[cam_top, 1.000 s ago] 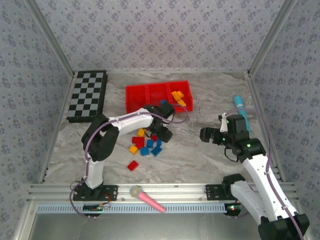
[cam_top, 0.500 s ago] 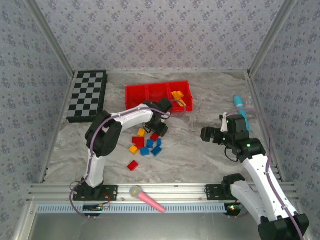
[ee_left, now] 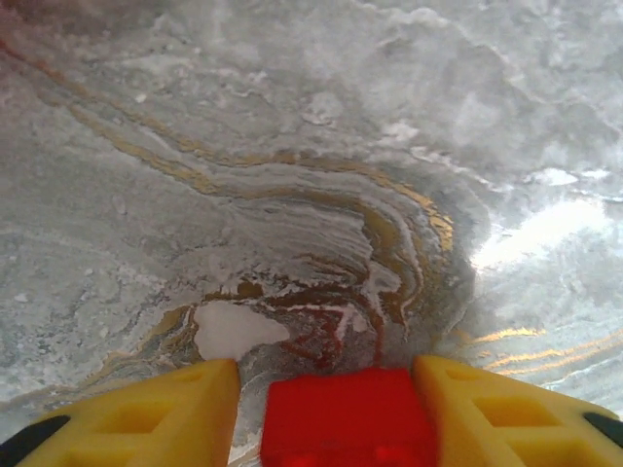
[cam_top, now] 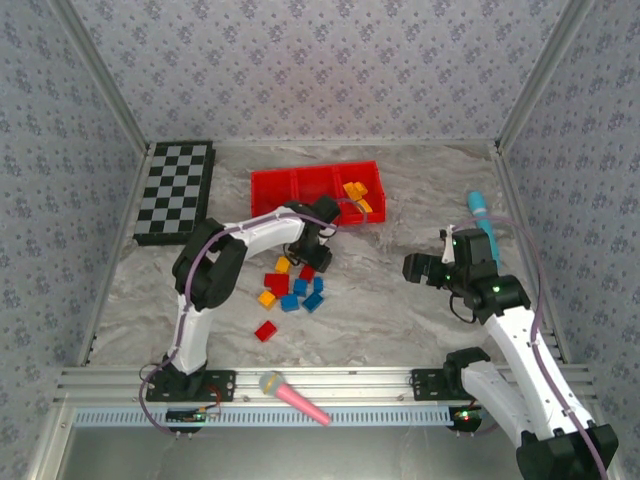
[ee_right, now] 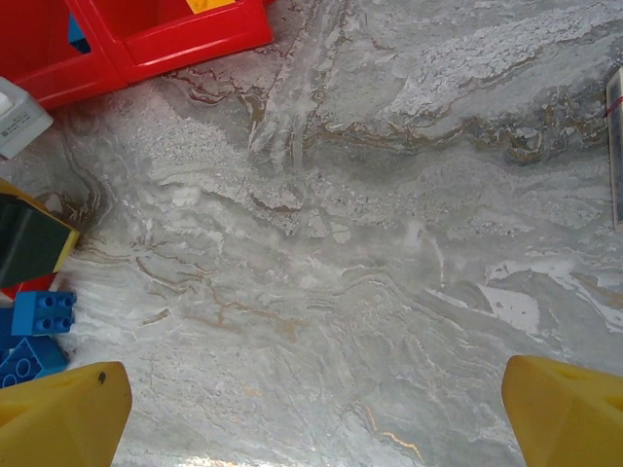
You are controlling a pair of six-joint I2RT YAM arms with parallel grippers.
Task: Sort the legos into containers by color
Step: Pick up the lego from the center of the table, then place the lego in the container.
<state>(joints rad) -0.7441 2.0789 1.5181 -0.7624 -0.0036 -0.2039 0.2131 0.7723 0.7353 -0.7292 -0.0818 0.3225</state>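
No text, number or brand can be read here. A pale grey block [ee_right: 18,115] at the left edge of the right wrist view bears a tiny blue mark, too small to make out. A pale strip [ee_right: 616,146] at that view's right edge carries a short red mark, which is just as illegible. The studs of the blue lego [ee_right: 44,311] are too blurred to show any lettering. The red lego [ee_left: 348,418] in the left wrist view shows a plain face.
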